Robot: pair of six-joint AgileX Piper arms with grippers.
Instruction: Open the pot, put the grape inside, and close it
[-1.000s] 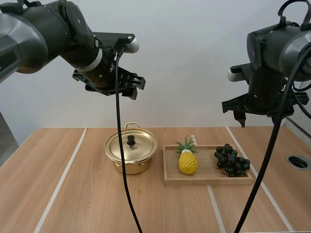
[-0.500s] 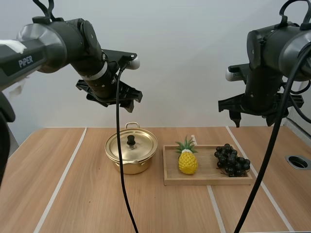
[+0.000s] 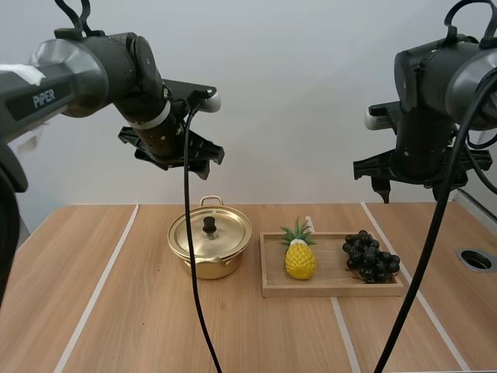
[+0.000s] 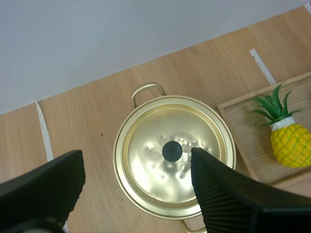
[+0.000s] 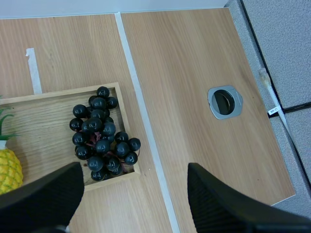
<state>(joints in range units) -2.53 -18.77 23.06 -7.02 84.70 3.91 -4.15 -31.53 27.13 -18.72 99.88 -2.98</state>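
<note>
Bright, even light from overhead; pale glare speckles the gold lid (image 4: 187, 170) around its black knob (image 4: 172, 151); only a soft, thin shadow beneath the pot (image 3: 206, 269).

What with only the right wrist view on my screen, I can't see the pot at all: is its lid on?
Observer: Yes, the lid sits on the gold pot, black knob up.
Operator: Where is the left end effector?
Observer: The left end effector hovers above the pot, open, a finger on either side of the knob, touching nothing.
Operator: And the pot relative to my tray?
Observer: It stands beside the wooden tray, at the pineapple end, away from the grapes.
</note>
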